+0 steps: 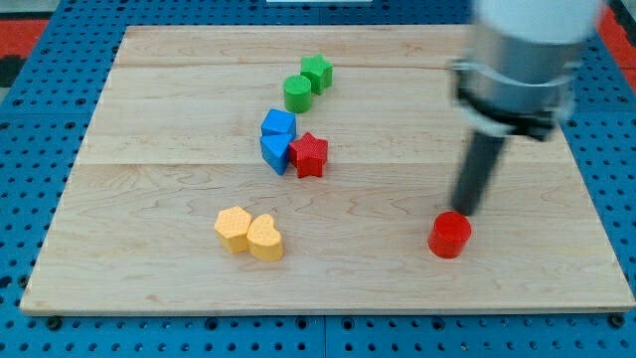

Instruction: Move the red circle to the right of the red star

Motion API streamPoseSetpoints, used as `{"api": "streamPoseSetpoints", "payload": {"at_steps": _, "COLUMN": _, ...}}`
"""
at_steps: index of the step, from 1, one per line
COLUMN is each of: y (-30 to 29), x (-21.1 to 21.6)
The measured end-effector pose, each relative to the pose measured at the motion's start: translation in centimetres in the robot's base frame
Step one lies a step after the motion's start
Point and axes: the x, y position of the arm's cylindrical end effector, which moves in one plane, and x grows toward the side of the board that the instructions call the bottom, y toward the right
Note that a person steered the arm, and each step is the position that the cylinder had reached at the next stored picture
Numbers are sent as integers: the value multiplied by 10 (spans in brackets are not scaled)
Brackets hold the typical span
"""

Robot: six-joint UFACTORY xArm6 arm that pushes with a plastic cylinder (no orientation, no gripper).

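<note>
Red circle (pixel 450 235) just below my tip (pixel 465 212), apparently touching; bare rod, grasping nothing; red star (pixel 310 154) well apart, view's left.

Light wooden board (pixel 149 249) is lying flat, filling most of the view, planks running left to right with visible grain. Blue pegboard surface (pixel 30 139) is showing around it on the left, right and near edges, with red patches (pixel 25 35) peeking in at the far corners. Lighting is looking even, soft shadows.
</note>
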Motion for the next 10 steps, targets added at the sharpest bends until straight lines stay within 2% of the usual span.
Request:
{"api": "streamPoseSetpoints", "payload": {"at_steps": 1, "y": 33, "x": 42}}
{"api": "streamPoseSetpoints", "payload": {"at_steps": 2, "y": 3, "x": 80}}
{"api": "streamPoseSetpoints", "payload": {"at_steps": 3, "y": -33, "x": 58}}
{"api": "streamPoseSetpoints", "payload": {"at_steps": 4, "y": -38, "x": 1}}
{"api": "streamPoseSetpoints", "payload": {"at_steps": 5, "y": -61, "x": -12}}
{"api": "streamPoseSetpoints", "payload": {"at_steps": 6, "y": -27, "x": 43}}
{"api": "streamPoseSetpoints", "payload": {"at_steps": 7, "y": -35, "x": 82}}
{"api": "streamPoseSetpoints", "payload": {"at_steps": 8, "y": -75, "x": 50}}
{"api": "streamPoseSetpoints", "payload": {"at_steps": 9, "y": -123, "x": -1}}
{"api": "streamPoseSetpoints", "payload": {"at_steps": 10, "y": -155, "x": -26}}
